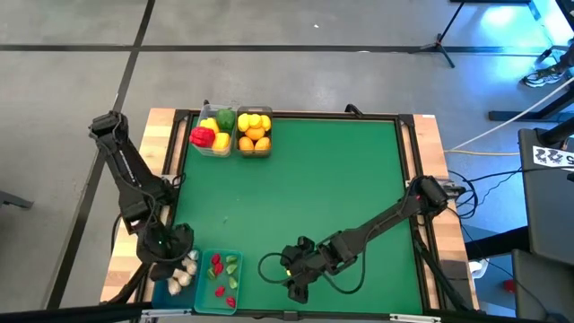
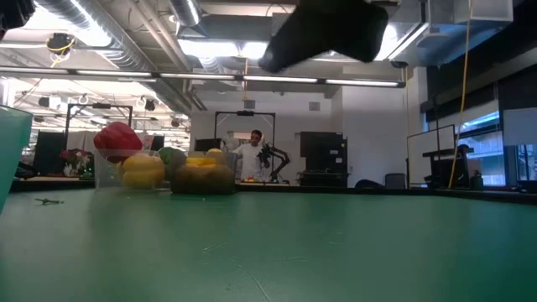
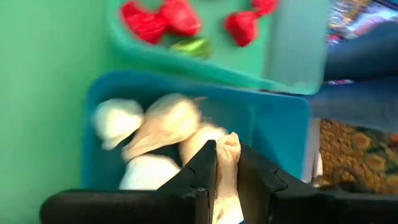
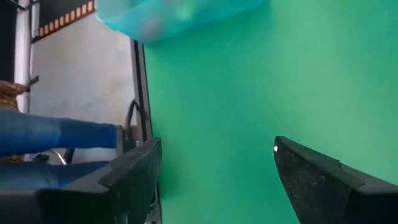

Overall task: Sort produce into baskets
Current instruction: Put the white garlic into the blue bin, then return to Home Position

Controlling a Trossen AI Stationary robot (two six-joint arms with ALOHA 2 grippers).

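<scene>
High view: left gripper (image 1: 170, 260) over the near-left blue plastic bin (image 1: 163, 289) of white garlic bulbs (image 1: 184, 274); right gripper (image 1: 296, 285) near, above green mat (image 1: 314, 179). Far bins already filled, sorted by kind.

Left wrist: fingers (image 3: 205, 165) clamped on a pale garlic bulb (image 3: 229, 163), poised for dropping among its kind.

Right wrist: jaws wide, empty.

From overhead the left hand (image 1: 169, 260) covers most of the blue bin (image 1: 167, 289), so only a few garlic bulbs (image 1: 186, 269) peek out. The low view shows the teal bin (image 2: 13, 155) cut off by the edge. The chilies (image 3: 163, 18) are just blurry blobs in the left wrist view.
</scene>
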